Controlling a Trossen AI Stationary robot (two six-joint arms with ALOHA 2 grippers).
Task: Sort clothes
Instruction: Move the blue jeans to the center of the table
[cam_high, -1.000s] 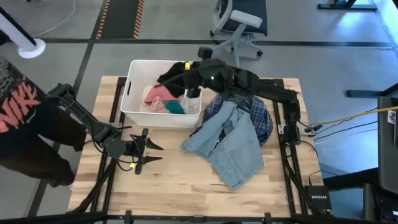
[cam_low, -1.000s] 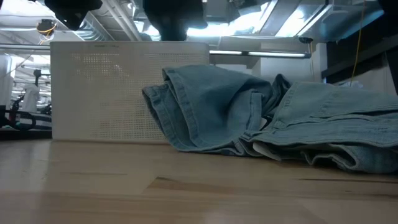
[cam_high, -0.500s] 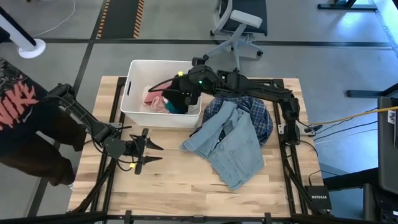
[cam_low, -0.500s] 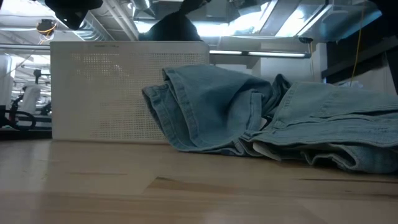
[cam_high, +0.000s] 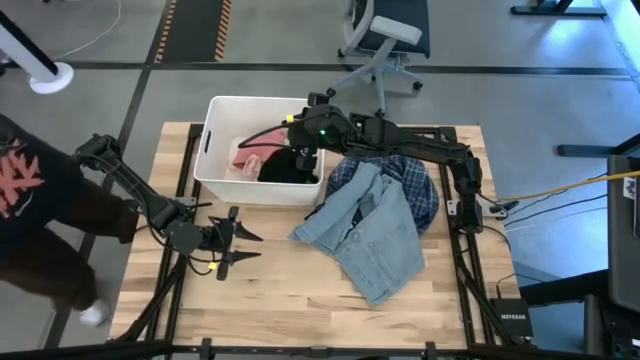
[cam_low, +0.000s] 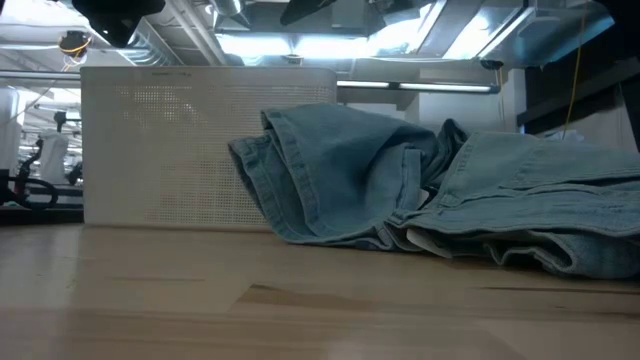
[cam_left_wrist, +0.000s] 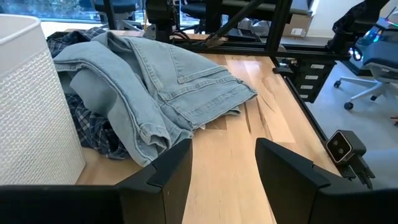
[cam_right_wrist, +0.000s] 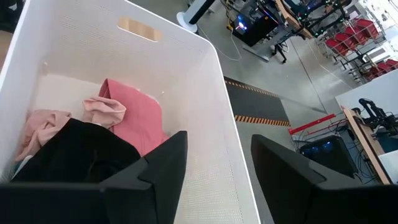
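1. On the table's left side, the left gripper hangs well above the bare wooden table, its fingers spread apart and holding nothing.
2. To its right, the light blue denim lies crumpled on the boards, partly overlapping the dark blue plaid shirt.
3. Further back stands the white plastic bin, with the denim bunched just beside its corner.
4. Inside the bin lie a black garment and a pink piece, touching.
5. Over the bin's denim-side end hangs the right gripper, fingers parted and empty, the black garment lying loose just beneath them.
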